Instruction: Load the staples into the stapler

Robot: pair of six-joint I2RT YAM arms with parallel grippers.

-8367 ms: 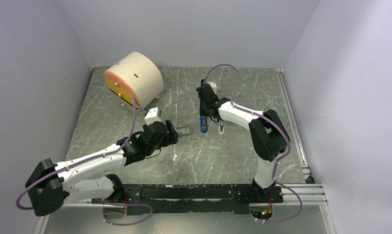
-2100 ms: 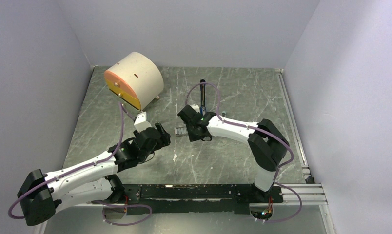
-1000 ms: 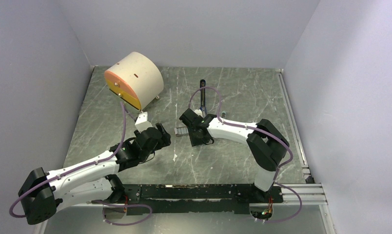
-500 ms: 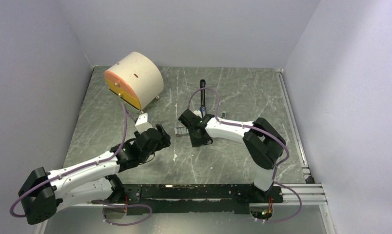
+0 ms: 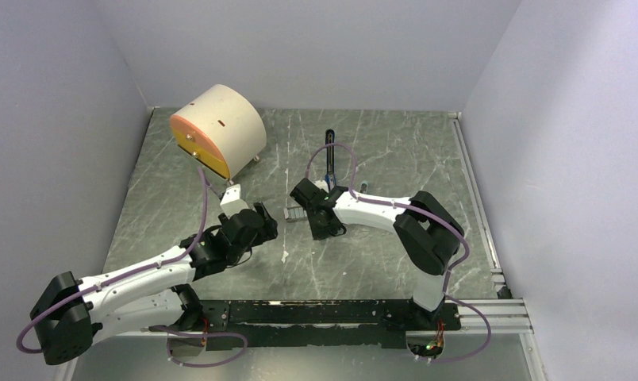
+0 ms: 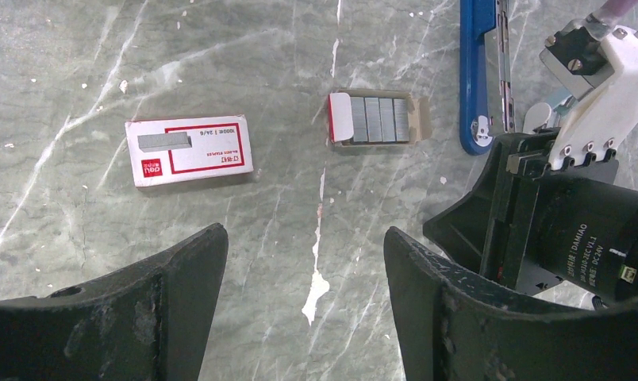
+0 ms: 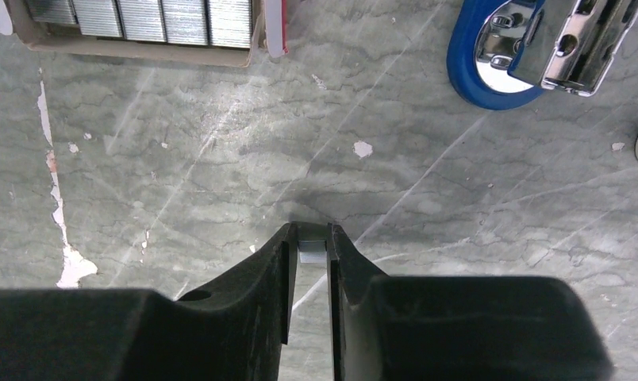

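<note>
The stapler (image 5: 329, 155) lies at mid-table, blue with black parts. Its blue end and metal channel show in the left wrist view (image 6: 474, 71) and the right wrist view (image 7: 498, 71). The staples (image 6: 377, 119) sit as grey strips in a small open card tray, also in the right wrist view (image 7: 141, 17). My right gripper (image 7: 312, 252) is shut on a small silvery strip of staples, held just above the table, nearer than the tray and the stapler's end. My left gripper (image 6: 304, 262) is open and empty, left of the right gripper (image 5: 324, 226).
A red-and-white staple box (image 6: 189, 149) lies left of the tray. A beige cylinder with an orange face (image 5: 218, 131) stands at the back left. A small pale piece (image 5: 362, 188) lies right of the stapler. Walls close in three sides.
Since the oldest frame my right gripper left the stapler and came over by the tray, and my left gripper drew back a little from the tray. In the last second almost nothing moved.
</note>
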